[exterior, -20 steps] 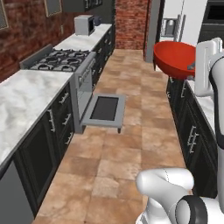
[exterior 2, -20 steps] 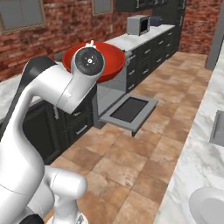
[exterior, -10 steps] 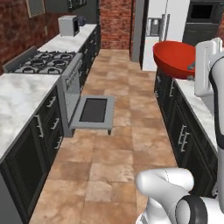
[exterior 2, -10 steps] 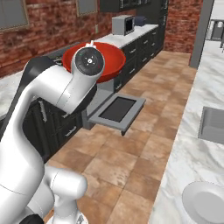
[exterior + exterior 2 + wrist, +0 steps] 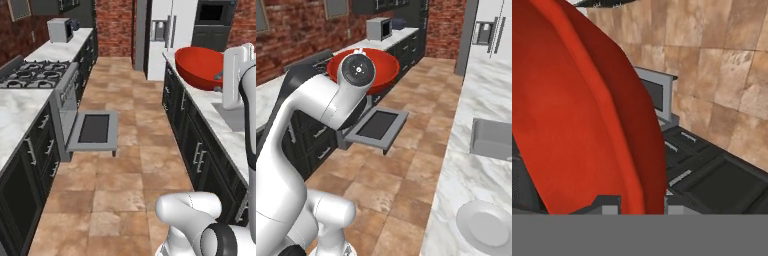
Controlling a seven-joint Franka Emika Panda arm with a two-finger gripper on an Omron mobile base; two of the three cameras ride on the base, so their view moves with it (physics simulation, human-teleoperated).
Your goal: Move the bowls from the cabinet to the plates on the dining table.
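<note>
The glossy red bowl (image 5: 199, 67) hangs tilted in the air beside the dining table (image 5: 218, 127), with my gripper (image 5: 643, 205) shut on its rim. In the hand view the bowl (image 5: 577, 115) rises large, its edge pinched between the two fingertips (image 5: 608, 204). From the right base view the bowl (image 5: 387, 66) shows behind my arm's wrist joint. A pale white-grey plate (image 5: 484, 229) lies on the marble top (image 5: 491, 92) at the near right. The other bowl and the red-orange plate are out of view.
A sink (image 5: 492, 138) is sunk into the island top. Across the tiled aisle stands a stove with its oven door (image 5: 93, 131) folded down into the walkway. A microwave (image 5: 60, 29) sits on the far counter, and a fridge (image 5: 159, 31) stands to the right of the aisle's end.
The whole scene has shifted in both base views, so the base has turned or driven. The red bowl stays in the gripper. The pale plate and sink have come further into view.
</note>
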